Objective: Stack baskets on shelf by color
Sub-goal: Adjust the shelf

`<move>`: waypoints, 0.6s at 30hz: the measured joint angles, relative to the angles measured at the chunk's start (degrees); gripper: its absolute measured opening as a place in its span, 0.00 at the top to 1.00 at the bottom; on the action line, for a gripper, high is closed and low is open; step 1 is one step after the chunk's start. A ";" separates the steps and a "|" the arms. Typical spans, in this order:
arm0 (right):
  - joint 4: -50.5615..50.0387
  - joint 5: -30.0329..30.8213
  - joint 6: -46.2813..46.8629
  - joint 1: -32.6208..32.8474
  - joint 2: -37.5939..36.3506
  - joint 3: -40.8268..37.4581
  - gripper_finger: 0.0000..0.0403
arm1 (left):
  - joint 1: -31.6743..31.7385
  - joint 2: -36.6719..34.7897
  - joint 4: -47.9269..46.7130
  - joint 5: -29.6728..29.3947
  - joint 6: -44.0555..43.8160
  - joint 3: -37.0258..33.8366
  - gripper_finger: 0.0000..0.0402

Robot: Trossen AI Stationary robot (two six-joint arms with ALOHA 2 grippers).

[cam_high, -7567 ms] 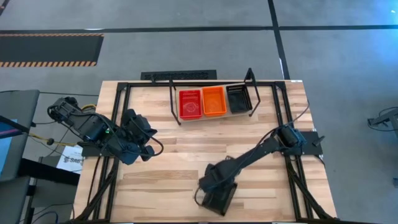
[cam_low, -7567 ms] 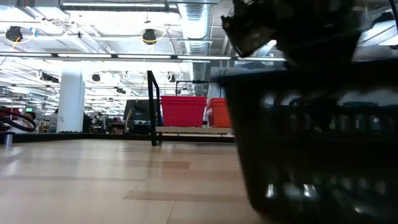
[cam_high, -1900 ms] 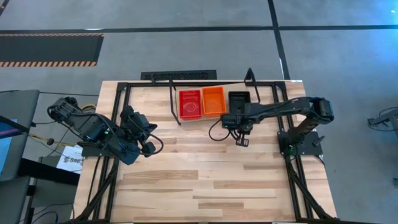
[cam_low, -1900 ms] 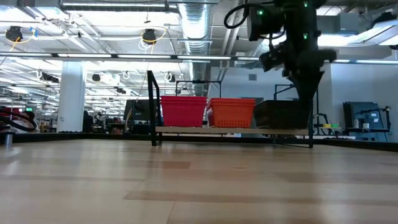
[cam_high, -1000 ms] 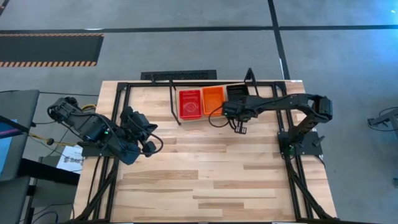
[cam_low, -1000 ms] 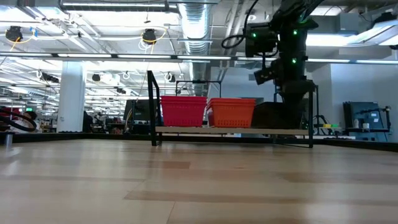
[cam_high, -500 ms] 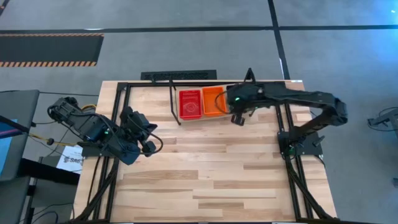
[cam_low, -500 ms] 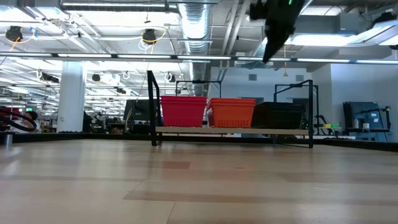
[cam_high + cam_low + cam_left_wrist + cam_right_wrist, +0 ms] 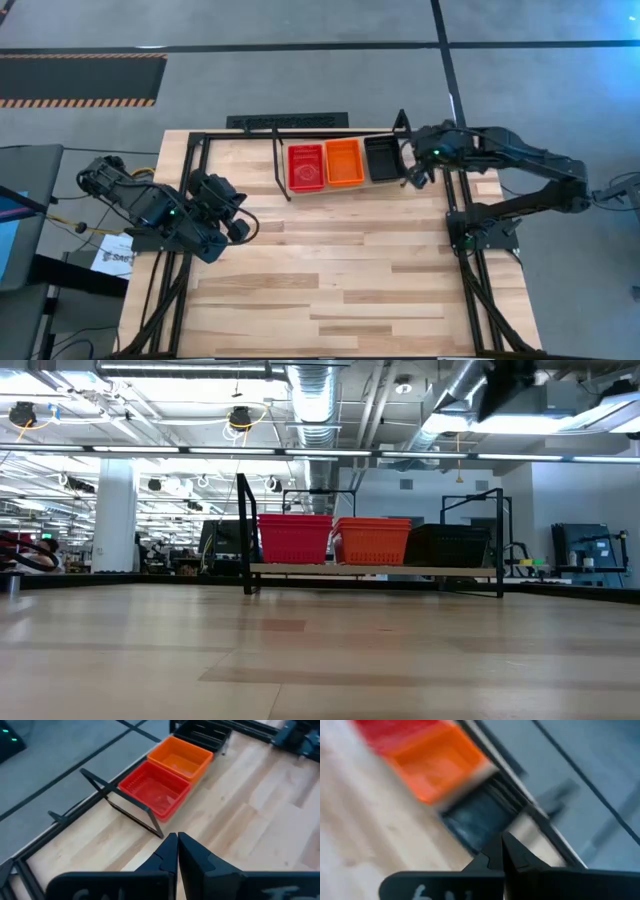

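Right gripper (image 9: 413, 179) empty, fingers pinched together, raised just right of the low light-wood shelf in a black wire frame (image 9: 340, 188) at the table's far edge. On it, side by side: red plastic mesh basket (image 9: 306, 166) left, orange one (image 9: 344, 162) middle, black one (image 9: 381, 159) right. Left gripper (image 9: 237, 229) also closed, parked near the left edge.

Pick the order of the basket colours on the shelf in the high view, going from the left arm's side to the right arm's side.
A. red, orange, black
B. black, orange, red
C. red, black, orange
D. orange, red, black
A: on the shelf the red baskets sit nearest the left arm's side, the orange baskets in the middle, the black baskets nearest the right claw.
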 joint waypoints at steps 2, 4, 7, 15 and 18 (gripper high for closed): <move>-5.14 2.94 3.85 -0.70 -0.45 -0.03 1.00 | 0.42 0.02 0.12 -0.80 -0.82 -0.82 1.00; -9.34 5.26 8.34 -1.41 -0.26 -0.07 1.00 | 1.38 -0.01 0.12 -0.88 -1.90 -1.92 1.00; -14.38 9.27 13.04 -2.75 1.12 -0.40 1.00 | 2.44 0.02 0.04 -0.49 -3.74 -3.65 1.00; -9.56 11.85 7.95 -13.21 3.88 -10.23 1.00 | 3.17 0.03 0.25 0.99 -3.97 -3.94 1.00; -2.08 7.11 3.93 -19.16 3.84 -15.18 1.00 | 3.17 0.02 0.25 2.09 -3.97 -3.94 1.00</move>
